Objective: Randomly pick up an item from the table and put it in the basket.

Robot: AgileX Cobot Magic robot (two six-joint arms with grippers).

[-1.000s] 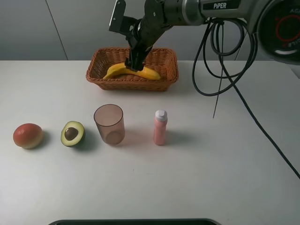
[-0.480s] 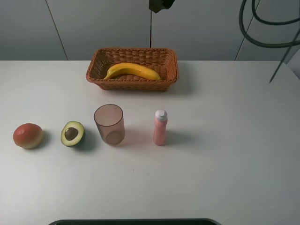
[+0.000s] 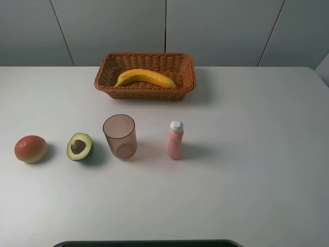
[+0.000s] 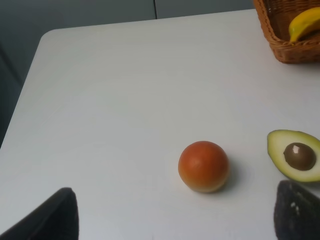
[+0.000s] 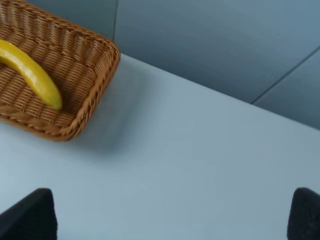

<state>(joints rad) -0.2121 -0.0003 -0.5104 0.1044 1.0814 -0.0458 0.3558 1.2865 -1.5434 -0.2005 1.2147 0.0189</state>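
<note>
The yellow banana [image 3: 144, 77] lies inside the brown wicker basket [image 3: 105, 73] at the back of the white table [image 3: 247, 154]. The banana [image 5: 32, 73] and basket [image 5: 95, 95] also show in the right wrist view, and a banana end [image 4: 305, 24] in the basket [image 4: 280, 37] shows in the left wrist view. Neither arm shows in the exterior view. My left gripper [image 4: 175, 220] is open and empty, its fingertips [image 4: 50, 220] wide apart above the table. My right gripper [image 5: 172, 217] is open and empty, away from the basket.
In a row at the front stand a red-orange round fruit [image 3: 31, 148], a halved avocado [image 3: 79, 146], a translucent brownish cup [image 3: 120, 136] and a pink bottle with white cap [image 3: 176, 140]. The fruit [image 4: 203, 166] and avocado [image 4: 295, 155] show in the left wrist view.
The right arm let go of the banana in the basket, lifted away and left the exterior view. The banana stays in the basket.
</note>
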